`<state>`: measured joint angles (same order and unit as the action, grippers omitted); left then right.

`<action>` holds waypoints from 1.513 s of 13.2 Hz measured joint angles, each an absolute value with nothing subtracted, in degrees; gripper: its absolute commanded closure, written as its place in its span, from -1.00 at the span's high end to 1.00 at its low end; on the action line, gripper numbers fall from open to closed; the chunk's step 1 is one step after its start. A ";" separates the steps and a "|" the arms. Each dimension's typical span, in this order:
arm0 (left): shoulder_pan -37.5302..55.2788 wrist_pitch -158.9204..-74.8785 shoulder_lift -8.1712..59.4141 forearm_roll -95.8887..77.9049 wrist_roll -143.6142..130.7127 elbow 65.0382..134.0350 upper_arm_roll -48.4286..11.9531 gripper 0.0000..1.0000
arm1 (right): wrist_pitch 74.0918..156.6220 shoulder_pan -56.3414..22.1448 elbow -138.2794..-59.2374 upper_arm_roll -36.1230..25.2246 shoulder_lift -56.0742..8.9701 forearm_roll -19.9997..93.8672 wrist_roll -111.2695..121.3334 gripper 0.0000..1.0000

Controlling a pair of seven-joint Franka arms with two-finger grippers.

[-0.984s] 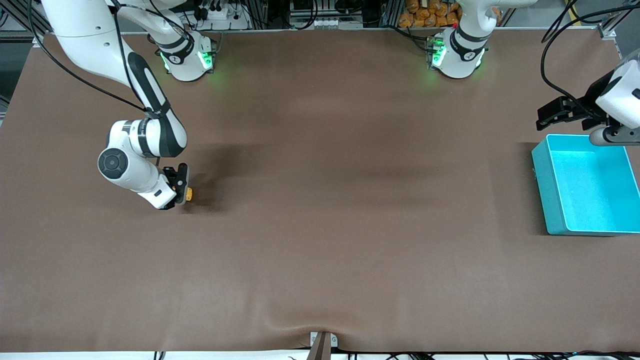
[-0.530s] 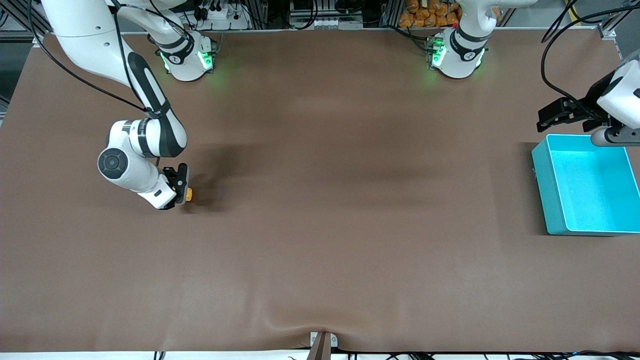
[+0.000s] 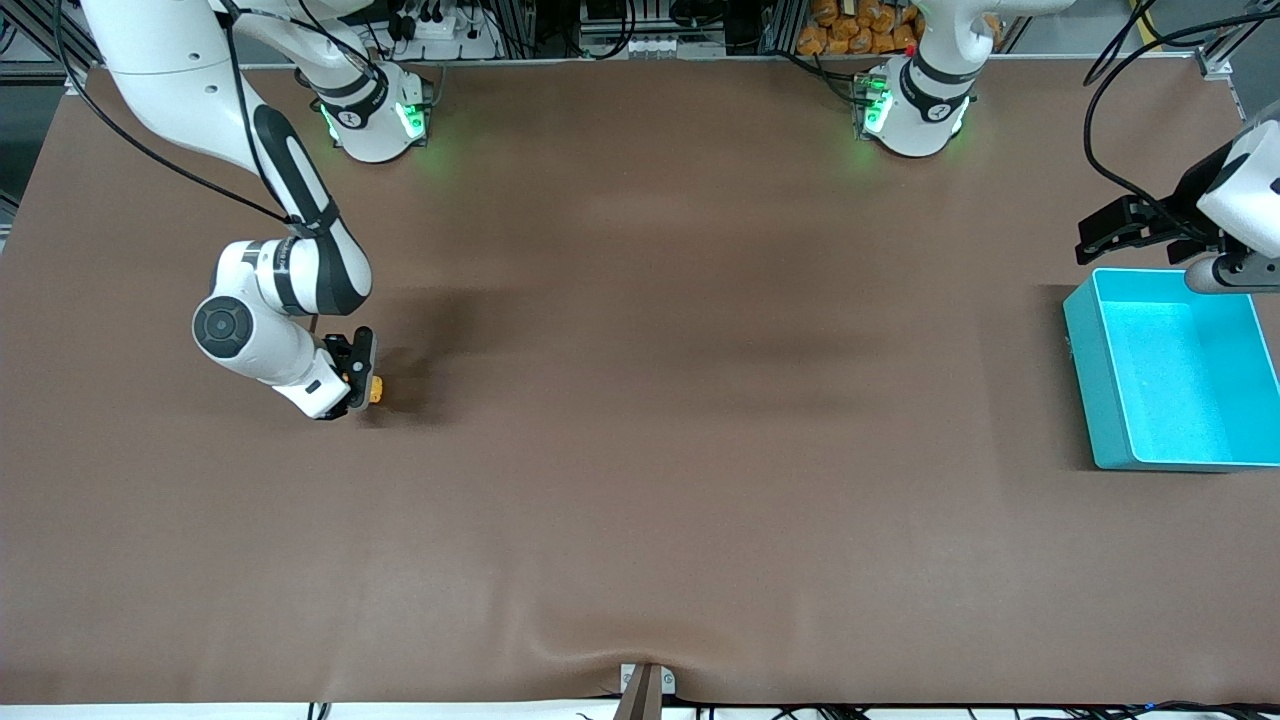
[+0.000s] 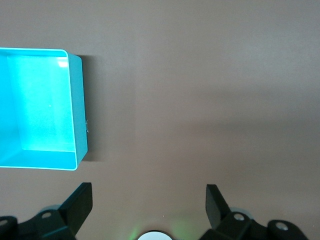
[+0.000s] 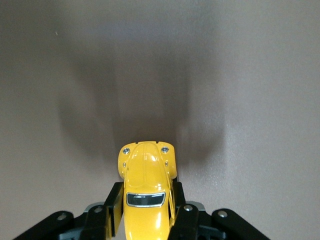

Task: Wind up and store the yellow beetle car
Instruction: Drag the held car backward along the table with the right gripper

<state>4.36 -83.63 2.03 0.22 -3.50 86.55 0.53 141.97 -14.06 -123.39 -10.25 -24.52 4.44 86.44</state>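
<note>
Right tool (image 3: 366, 385): I have it low at the right arm's end of the table (image 3: 640, 450), its fingers (image 5: 114, 207) pressed in on the two sides of the yellow beetle car (image 5: 146, 187).
Yellow beetle car, place: pinched in the right tool, down at the brown table surface; I cannot tell from either view whether its wheels touch the cloth. In the front view only a small yellow-orange tip of it shows past the black fingers.
Yellow beetle car, look: through the right wrist view I see a glossy yellow body, rounded and domed like a beetle, with a smooth bulging hood that narrows to the nose. Two small round silver headlights sit at the front corners. A dark windscreen with a thin bright frame sits just where the fingers close on the body. The nose points away from the tool's palm, and the car's shadow spreads on the cloth ahead of it.
Left tool (image 4: 149, 202): I see it spread wide and holding nothing, hanging in the air by the farther edge of the turquoise bin (image 3: 1100, 385); this arm waits.
Turquoise bin: an open rectangular box at the left arm's end of the table, well apart from the car.
</note>
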 measured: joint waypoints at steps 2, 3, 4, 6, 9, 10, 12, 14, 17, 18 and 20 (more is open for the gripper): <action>4.36 -83.63 2.03 0.22 -3.50 86.55 0.55 1.00 | 142.00 -13.39 -123.39 -10.27 -24.53 4.44 86.92 -0.65; 4.36 -83.63 2.03 0.22 -3.50 86.55 0.55 1.00 | 142.01 -12.94 -123.39 -10.27 -24.54 4.44 87.39 -0.65; 4.36 -83.63 2.03 0.22 -3.50 86.55 0.55 1.00 | 142.02 -12.45 -123.37 -10.28 -24.56 4.44 87.97 -0.65; 4.36 -83.63 2.03 0.22 -3.50 86.55 0.56 1.00 | 142.04 -11.39 -123.33 -10.29 -24.59 4.44 89.41 -0.65; 4.36 -83.63 2.03 0.22 -3.50 86.55 0.56 1.00 | 142.04 -10.01 -123.22 -10.31 -24.65 4.46 91.22 -0.65; 4.36 -83.63 2.03 0.22 -3.50 86.55 0.56 1.00 | 142.04 -9.49 -123.17 -10.32 -24.68 4.46 91.80 -0.65; 4.38 -83.63 2.03 0.22 -3.50 86.55 0.56 1.00 | 142.04 -8.41 -122.99 -10.33 -24.80 4.47 92.81 -0.65; 4.38 -83.63 2.03 0.22 -3.50 86.55 0.56 1.00 | 142.04 -7.38 -122.77 -10.36 -24.95 4.47 93.56 -0.65; 4.39 -83.63 2.03 0.22 -3.50 86.55 0.56 1.00 | 142.04 -5.88 -122.44 -10.37 -25.17 4.47 95.10 -0.65; 4.39 -83.63 2.03 0.22 -3.50 86.55 0.56 1.00 | 142.04 -5.27 -122.28 -10.38 -25.27 4.47 95.82 -0.65; 4.40 -83.63 2.03 0.22 -3.50 86.55 0.56 1.00 | 142.03 -4.09 -121.98 -10.39 -25.45 4.47 96.94 -0.65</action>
